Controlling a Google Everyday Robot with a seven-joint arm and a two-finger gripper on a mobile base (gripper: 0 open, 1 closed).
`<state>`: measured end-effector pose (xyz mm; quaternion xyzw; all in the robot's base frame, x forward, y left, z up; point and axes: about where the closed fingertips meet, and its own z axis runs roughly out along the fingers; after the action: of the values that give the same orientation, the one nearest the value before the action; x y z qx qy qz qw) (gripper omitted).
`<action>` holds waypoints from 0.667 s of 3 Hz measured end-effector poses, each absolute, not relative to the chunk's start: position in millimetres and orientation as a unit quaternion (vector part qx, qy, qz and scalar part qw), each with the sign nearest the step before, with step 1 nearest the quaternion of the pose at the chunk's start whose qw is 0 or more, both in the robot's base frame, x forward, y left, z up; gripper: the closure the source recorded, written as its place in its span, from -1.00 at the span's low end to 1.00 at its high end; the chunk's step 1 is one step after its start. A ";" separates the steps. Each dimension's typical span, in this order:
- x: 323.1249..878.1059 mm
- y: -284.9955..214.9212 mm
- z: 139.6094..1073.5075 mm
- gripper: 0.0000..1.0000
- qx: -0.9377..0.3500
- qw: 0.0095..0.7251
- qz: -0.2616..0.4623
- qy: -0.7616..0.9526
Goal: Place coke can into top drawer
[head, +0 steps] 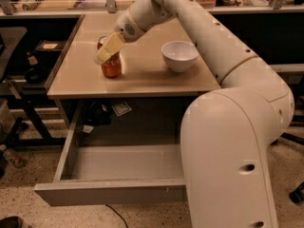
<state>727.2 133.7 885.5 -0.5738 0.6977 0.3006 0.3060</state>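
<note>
A Google Everyday Robot reaches its 1 arm [199, 20] across a beige counter [142, 77], the gripper [107, 51] set at the upper part of the coke can [112, 68]. The can stands upright on the counter's left half, its red body showing below a cream-coloured pad that lies slantwise across its top. Whether the jaws are clamped on the can or merely placed around it cannot be told from this side.

A white bowl [179, 56] sits on the counter to the right of the can, well apart from it and untouched by the arm.

Below the counter the top drawer [109, 192] is pulled out toward the camera, its long flat front panel nearest and its plain grey inside bare but for a few things at the back. The robot's large white body [228, 165] fills the right foreground and hides the drawer's right end.

A small card [122, 109] lies in the dark space beneath the counter, at the back of the open drawer. The can remains on the counter, not yet in the drawer.
</note>
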 end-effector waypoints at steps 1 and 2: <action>727.2 134.0 885.3 -0.65 -0.574 0.306 0.301 0.698; 727.2 134.0 885.2 -0.18 -0.574 0.306 0.301 0.698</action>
<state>727.2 134.0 885.2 -0.5736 0.6978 0.3010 0.3057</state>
